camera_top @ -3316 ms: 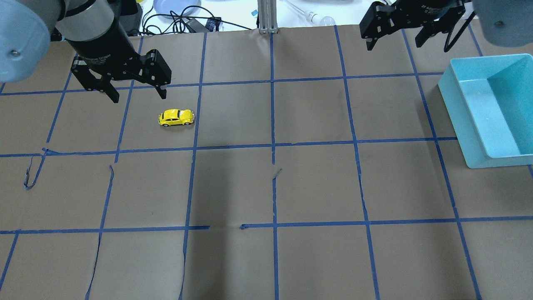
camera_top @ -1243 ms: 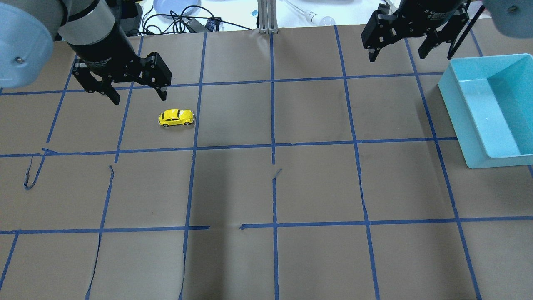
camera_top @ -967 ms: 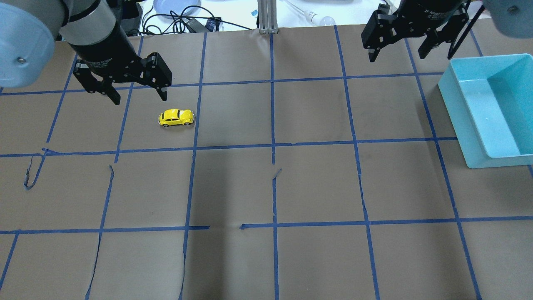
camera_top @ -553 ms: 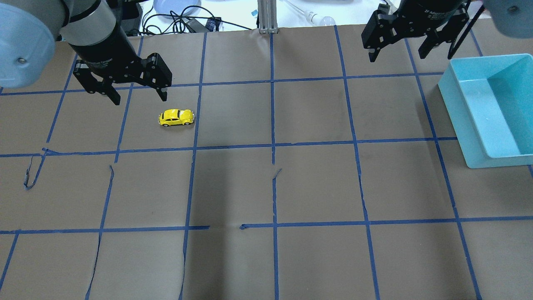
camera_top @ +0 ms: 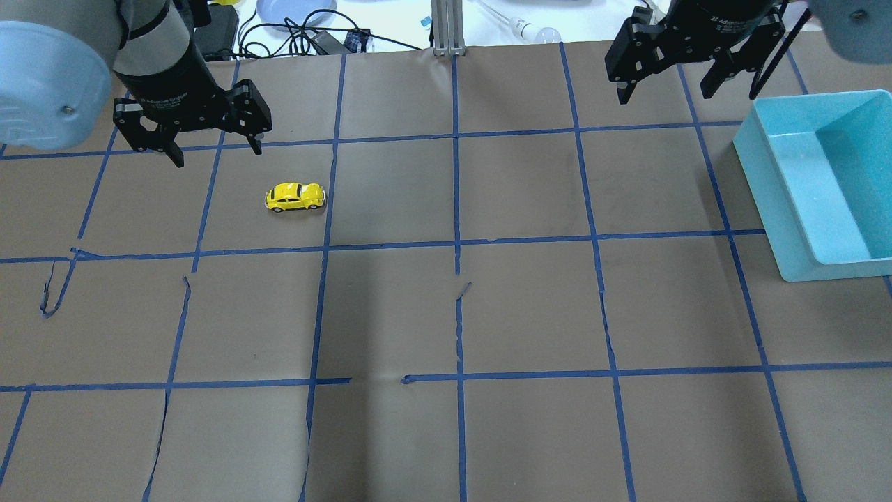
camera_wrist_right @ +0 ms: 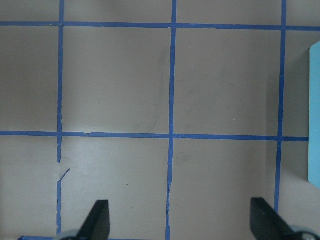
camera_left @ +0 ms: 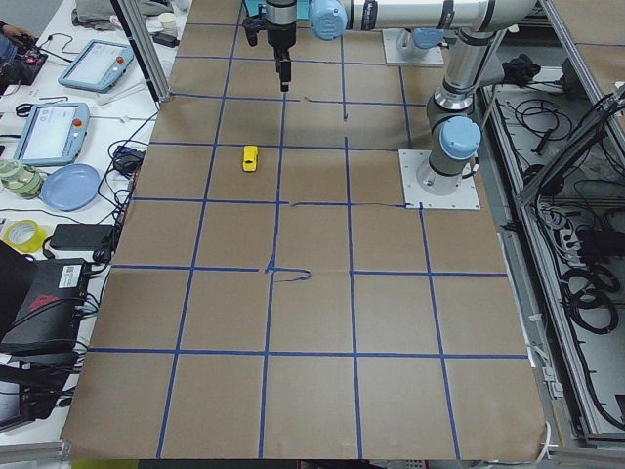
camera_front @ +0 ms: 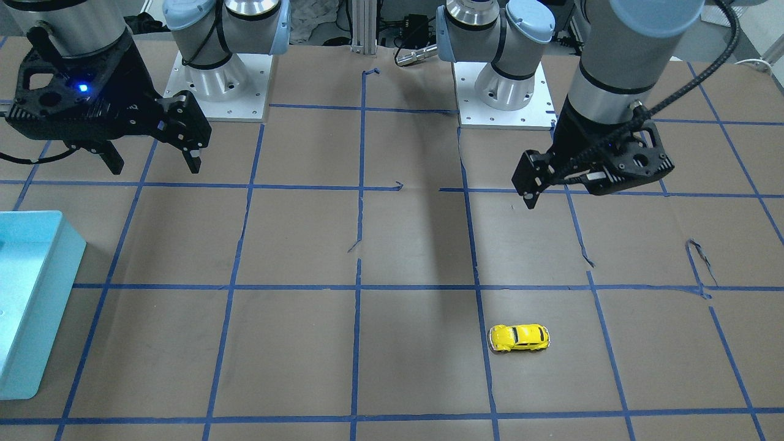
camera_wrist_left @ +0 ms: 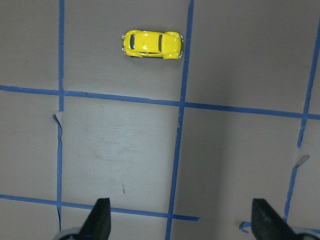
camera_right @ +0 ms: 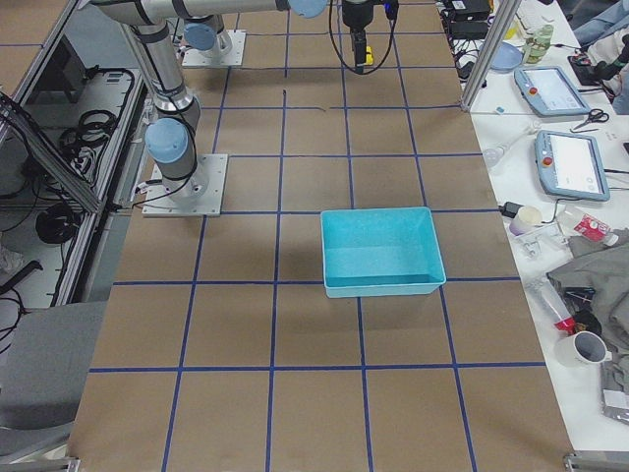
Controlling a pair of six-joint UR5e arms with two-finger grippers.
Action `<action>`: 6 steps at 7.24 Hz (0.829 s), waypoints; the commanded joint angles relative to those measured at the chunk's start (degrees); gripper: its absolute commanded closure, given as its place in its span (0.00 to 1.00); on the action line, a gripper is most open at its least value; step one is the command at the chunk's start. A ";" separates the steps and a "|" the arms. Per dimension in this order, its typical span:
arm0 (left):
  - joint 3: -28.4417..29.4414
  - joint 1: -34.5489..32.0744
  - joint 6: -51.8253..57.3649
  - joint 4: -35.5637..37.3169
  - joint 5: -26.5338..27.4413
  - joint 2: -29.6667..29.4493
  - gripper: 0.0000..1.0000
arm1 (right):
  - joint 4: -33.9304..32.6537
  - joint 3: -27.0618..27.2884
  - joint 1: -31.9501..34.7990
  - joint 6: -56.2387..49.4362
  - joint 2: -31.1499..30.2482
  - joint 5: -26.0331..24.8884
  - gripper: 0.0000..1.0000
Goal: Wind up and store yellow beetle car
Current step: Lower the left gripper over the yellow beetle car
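The yellow beetle car point(camera_top: 295, 197) stands on its wheels on the brown paper table, in the left half of the overhead view. It also shows in the front view point(camera_front: 519, 338) and near the top of the left wrist view point(camera_wrist_left: 152, 44). My left gripper point(camera_top: 217, 155) is open and empty. It hangs above the table, a little beyond and to the left of the car, not touching it. My right gripper point(camera_top: 662, 94) is open and empty at the far right, next to the teal bin point(camera_top: 763, 181).
The teal bin's rim point(camera_front: 37, 294) sits at the right edge of the overhead view, its side at the right edge of the right wrist view point(camera_wrist_right: 315, 115). Blue tape lines grid the paper, torn in places. A metal post point(camera_top: 446, 28), cables and a plate lie past the far edge.
My left gripper has shifted a little to the left and farther up the overhead view, away from the car, still open. The car and the right gripper have not moved.
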 commanded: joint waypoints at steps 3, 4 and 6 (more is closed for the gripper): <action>-6.03 0.34 -34.27 11.78 -2.21 -5.93 0.00 | 0.02 0.06 0.00 -0.35 0.00 -0.09 0.00; -6.03 0.61 -38.50 14.40 -3.20 -8.73 0.00 | 0.02 0.06 0.00 -0.35 0.00 -0.09 0.00; -5.85 1.66 -49.67 19.77 -8.01 -14.54 0.00 | 0.02 0.06 0.00 -0.44 0.00 -0.09 0.00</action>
